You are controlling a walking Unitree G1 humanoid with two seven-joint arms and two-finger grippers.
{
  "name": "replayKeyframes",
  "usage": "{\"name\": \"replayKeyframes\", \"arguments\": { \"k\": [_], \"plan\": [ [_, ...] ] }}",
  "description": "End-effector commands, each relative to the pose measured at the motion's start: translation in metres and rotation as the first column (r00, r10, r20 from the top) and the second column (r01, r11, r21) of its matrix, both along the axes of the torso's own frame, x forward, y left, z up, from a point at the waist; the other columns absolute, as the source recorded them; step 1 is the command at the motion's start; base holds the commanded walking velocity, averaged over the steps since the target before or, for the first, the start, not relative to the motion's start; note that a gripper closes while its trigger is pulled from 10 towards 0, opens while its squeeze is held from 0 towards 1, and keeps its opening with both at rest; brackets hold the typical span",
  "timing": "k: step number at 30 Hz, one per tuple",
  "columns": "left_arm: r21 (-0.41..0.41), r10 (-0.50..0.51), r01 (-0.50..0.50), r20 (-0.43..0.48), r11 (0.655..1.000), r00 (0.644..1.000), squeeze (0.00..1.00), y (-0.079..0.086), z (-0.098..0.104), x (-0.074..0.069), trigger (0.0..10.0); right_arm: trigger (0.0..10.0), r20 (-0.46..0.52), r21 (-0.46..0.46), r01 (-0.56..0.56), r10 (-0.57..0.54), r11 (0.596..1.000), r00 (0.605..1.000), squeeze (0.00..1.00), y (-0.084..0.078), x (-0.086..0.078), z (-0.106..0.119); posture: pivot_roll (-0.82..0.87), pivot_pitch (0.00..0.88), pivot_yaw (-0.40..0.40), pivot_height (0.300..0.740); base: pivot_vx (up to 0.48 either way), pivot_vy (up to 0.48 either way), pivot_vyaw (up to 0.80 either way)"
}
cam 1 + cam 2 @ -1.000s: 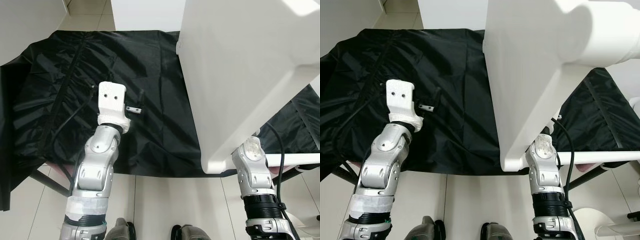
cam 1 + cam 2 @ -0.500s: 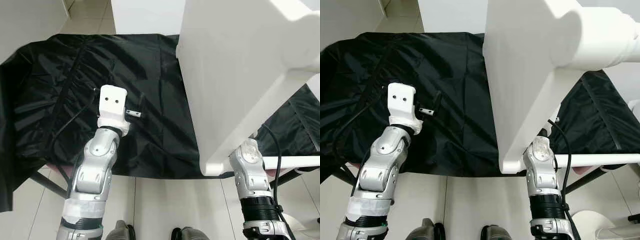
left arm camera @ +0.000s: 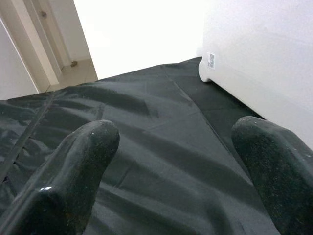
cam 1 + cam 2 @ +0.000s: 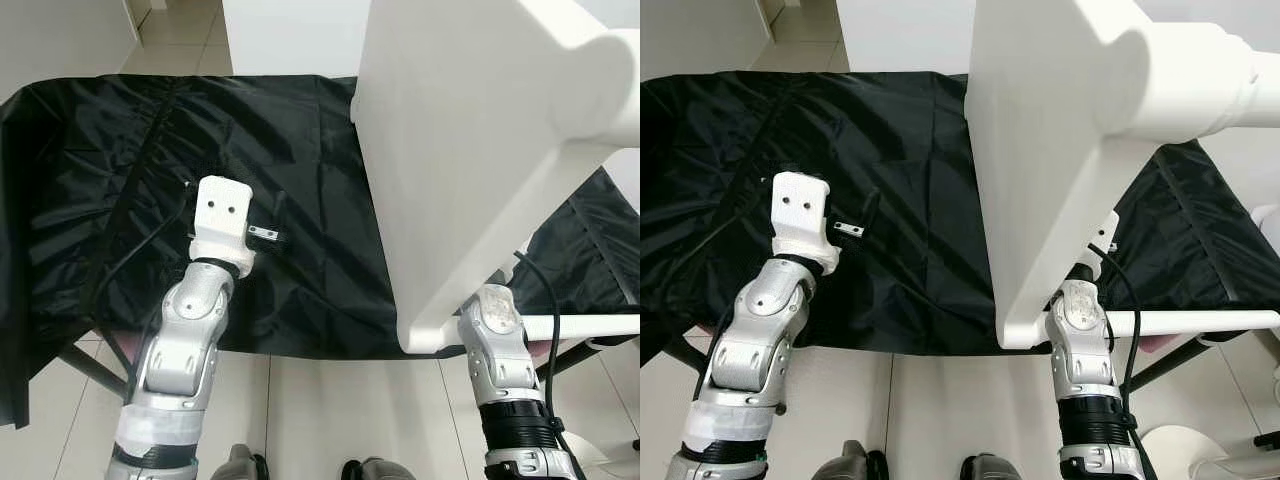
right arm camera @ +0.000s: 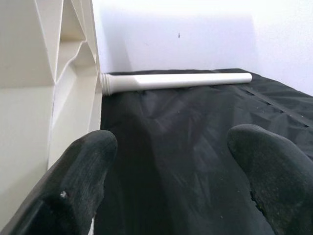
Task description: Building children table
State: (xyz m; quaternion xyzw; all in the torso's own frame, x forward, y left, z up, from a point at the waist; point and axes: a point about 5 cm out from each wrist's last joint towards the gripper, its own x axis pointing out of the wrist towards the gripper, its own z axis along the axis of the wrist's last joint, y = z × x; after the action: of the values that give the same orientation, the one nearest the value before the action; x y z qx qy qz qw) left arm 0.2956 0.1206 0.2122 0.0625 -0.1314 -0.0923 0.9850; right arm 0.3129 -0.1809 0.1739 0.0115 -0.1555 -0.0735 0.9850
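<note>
From the left eye view I see the white tabletop point(image 4: 470, 150) standing up on its edge on the black cloth point(image 4: 120, 180) that covers the work surface, its corner leg socket point(image 4: 590, 70) close to the camera; my guess is it stands this way so the underside sockets are open for screwing legs in. My left arm point(image 4: 190, 340) reaches over the cloth well to the left of the panel, its white wrist block point(image 4: 222, 215) above bare fabric, while my right arm point(image 4: 500, 350) comes up under the panel's near lower corner. The right eye view gives the same layout, with the right arm point(image 4: 1078, 340) tucked against the panel's bottom edge — I cannot tell from here whether it bears on the panel or just sits beside it. In the left wrist view the left gripper point(image 3: 181, 161) has its fingers spread wide with nothing between them, only cloth below and the panel's white face off to one side. In the right wrist view the right gripper point(image 5: 171, 166) is likewise spread wide and empty, the ribbed underside of the tabletop just beside one finger point(image 5: 83, 176), and a white table leg point(image 5: 176, 81) is ahead near the wall, already set in the panel's far lower corner. I see no containers here
</note>
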Motion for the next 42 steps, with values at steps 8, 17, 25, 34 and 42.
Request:
{"name": "replayKeyframes", "arguments": {
  "k": [8,17,25,34,42],
  "plan": [
    [0.026,-0.034,0.034,-0.002,0.999,0.999,0.00,-0.001,0.000,-0.004,10.0,10.0,0.024,0.063,0.102,-0.103,0.993,0.994,0.00,-0.012,-0.004,0.002,-0.10,0.123,0.013,0.740,0.000,0.000,0.00],
    [0.036,-0.048,0.048,0.002,0.998,0.999,0.00,-0.002,0.002,-0.004,10.0,10.0,0.031,0.069,0.176,-0.178,0.982,0.984,0.00,-0.020,-0.009,0.002,-0.10,0.129,0.015,0.740,0.000,0.000,0.00],
    [0.047,-0.063,0.062,0.008,0.997,0.998,0.00,0.000,0.002,-0.009,10.0,10.0,0.026,0.061,0.200,-0.202,0.978,0.979,0.00,-0.025,-0.018,-0.002,-0.10,0.129,0.010,0.740,0.000,0.000,0.00],
    [0.062,-0.079,0.078,0.011,0.995,0.997,0.00,0.001,0.003,-0.012,10.0,10.0,0.017,0.060,0.229,-0.230,0.972,0.973,0.00,-0.028,-0.023,-0.005,-0.10,0.126,0.016,0.740,0.000,0.000,0.00],
    [0.064,-0.090,0.090,0.007,0.994,0.996,0.00,-0.002,0.002,-0.013,10.0,10.0,0.020,0.062,0.232,-0.234,0.971,0.972,0.00,-0.028,-0.023,-0.005,-0.10,0.119,0.017,0.740,0.000,0.000,0.00]
  ]
}}
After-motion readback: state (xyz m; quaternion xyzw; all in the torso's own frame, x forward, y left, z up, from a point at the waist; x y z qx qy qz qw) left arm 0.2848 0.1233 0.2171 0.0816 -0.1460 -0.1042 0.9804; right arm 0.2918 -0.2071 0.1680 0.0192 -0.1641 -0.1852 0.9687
